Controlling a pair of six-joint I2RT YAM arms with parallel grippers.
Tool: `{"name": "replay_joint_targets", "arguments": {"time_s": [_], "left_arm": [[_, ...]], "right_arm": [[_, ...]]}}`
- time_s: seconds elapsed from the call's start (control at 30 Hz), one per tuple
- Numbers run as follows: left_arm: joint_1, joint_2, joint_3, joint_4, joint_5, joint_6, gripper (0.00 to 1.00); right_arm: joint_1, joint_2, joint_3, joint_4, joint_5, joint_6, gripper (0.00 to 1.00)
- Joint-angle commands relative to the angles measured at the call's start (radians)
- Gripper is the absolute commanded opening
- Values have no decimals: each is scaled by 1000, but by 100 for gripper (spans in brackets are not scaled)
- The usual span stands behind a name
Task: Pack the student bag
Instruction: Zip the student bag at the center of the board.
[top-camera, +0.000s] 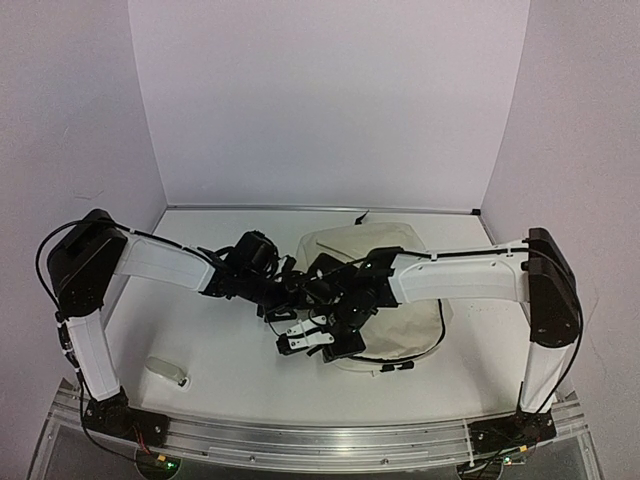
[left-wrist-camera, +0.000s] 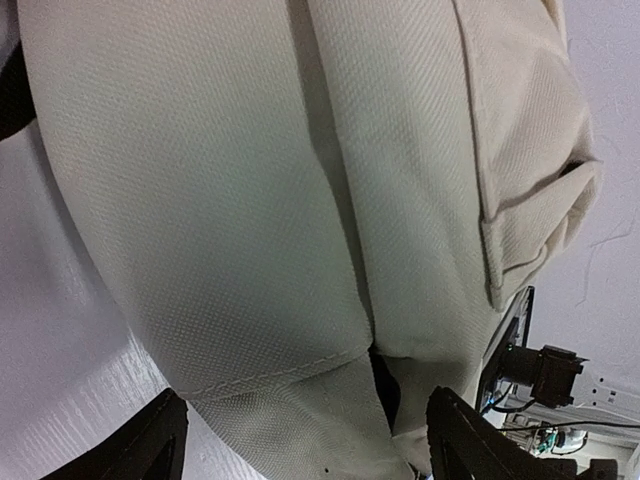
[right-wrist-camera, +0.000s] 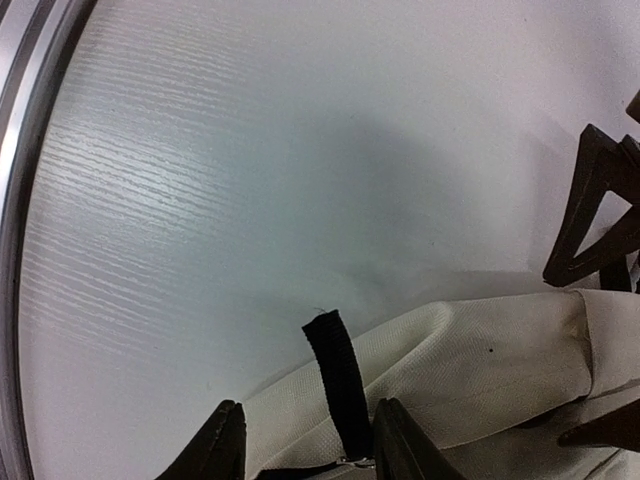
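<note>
The student bag (top-camera: 405, 250), cream fabric with black trim, lies flat on the table right of centre, and both arms meet at its front-left edge. My left gripper (top-camera: 288, 295) is open. In the left wrist view its fingers (left-wrist-camera: 150, 445) stand wide apart, with cream bag fabric (left-wrist-camera: 250, 180) and a dark seam gap between them. My right gripper (top-camera: 318, 338) is also open. In the right wrist view its jaws straddle a short black pull strap (right-wrist-camera: 340, 380) that stands up from the bag's edge (right-wrist-camera: 480, 370). The strap is close to the right finger and there is a gap to the left one.
A small pale object (top-camera: 168, 373) lies near the table's front left. The metal rail (top-camera: 320, 445) runs along the near edge. White walls (top-camera: 330, 100) close the back and sides. The left gripper's black fingers (right-wrist-camera: 590, 210) show at the right of the right wrist view.
</note>
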Motion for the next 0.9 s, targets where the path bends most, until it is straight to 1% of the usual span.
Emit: {"name": "replay_joint_targets", "arguments": {"time_s": [0.0,0.07,0.13,0.17,0.23,0.27,0.33,0.37,0.4,0.43,0.5,0.53,0.57,0.6,0.67,0.7,0.87], "left_arm": [[-4,14,41,-15,-6,19,77],[-3,19,43,-8,-4,16,73],[-3,26,43,-2,-2,13,72],[-3,28,44,-1,-1,14,72],[-3,31,44,0,1,12,73],[-2,33,43,0,2,12,73],[-3,33,43,0,8,10,71],[-3,33,42,1,8,12,69],[-2,34,44,0,8,15,66],[-2,37,46,1,7,14,63],[3,42,48,1,3,10,51],[5,44,49,1,1,4,43],[11,45,50,0,1,0,31],[20,45,50,-2,3,-5,24],[40,39,47,-9,-2,-7,7],[47,35,43,-13,-11,-5,1],[75,31,9,19,-39,-25,0]], "right_arm": [[14,23,14,13,92,-13,48],[16,28,10,30,114,-1,48],[16,34,13,51,135,15,50],[16,36,12,64,145,19,53],[16,34,12,80,149,27,53],[16,32,15,82,145,31,51],[16,34,19,83,141,35,43],[16,36,19,83,144,34,37],[16,38,18,83,150,31,28],[16,40,17,83,152,31,18],[16,29,12,82,152,41,3],[17,16,8,78,152,55,0],[16,-4,8,68,145,71,0],[16,-26,8,58,130,90,0],[16,-75,-10,39,109,117,0],[16,-96,-29,35,105,120,0],[16,-139,-116,16,80,154,0]]}}
